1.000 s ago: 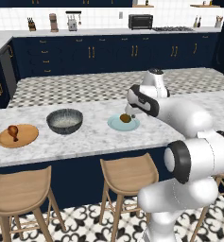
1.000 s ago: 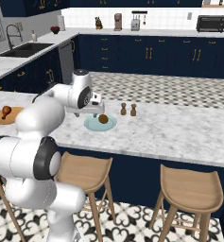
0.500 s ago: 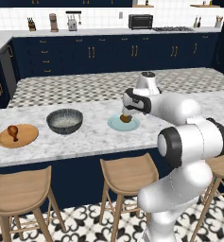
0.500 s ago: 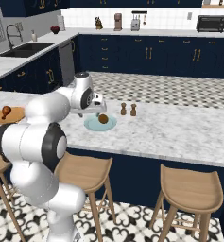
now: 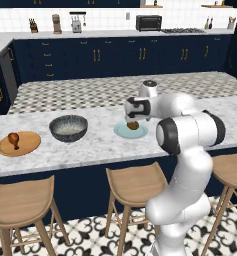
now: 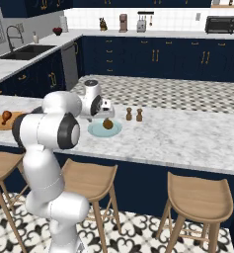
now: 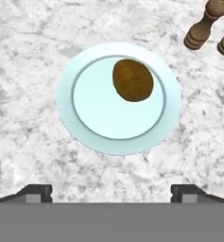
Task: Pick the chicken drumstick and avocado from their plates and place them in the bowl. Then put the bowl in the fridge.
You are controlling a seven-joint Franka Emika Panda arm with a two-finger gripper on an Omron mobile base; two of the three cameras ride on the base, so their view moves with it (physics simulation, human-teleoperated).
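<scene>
The dark avocado (image 7: pixel 133 79) lies on the pale blue-green plate (image 7: pixel 66 108), toward its far right part. My gripper (image 7: pixel 111 191) hangs open above the plate's near rim, with nothing between its fingertips (image 7: pixel 35 191). From the left base view the gripper (image 5: pixel 131 119) sits just over the avocado (image 5: pixel 133 126) and its plate (image 5: pixel 121 132). The dark speckled bowl (image 5: pixel 68 127) stands left of that plate. Further left, the chicken drumstick (image 5: pixel 13 138) rests on the wooden plate (image 5: pixel 25 146). The fridge is out of view.
Two brown pepper mills (image 7: pixel 205 23) stand on the marble counter just beyond the blue plate, to the right (image 6: pixel 133 114). Wooden stools (image 5: pixel 130 182) line the counter's near side. A patterned floor aisle and navy cabinets lie behind the island.
The hand has shifted a little left over the blue plate while the arm's elbow swung round. The gripper stayed open, and the food and bowl have not moved.
</scene>
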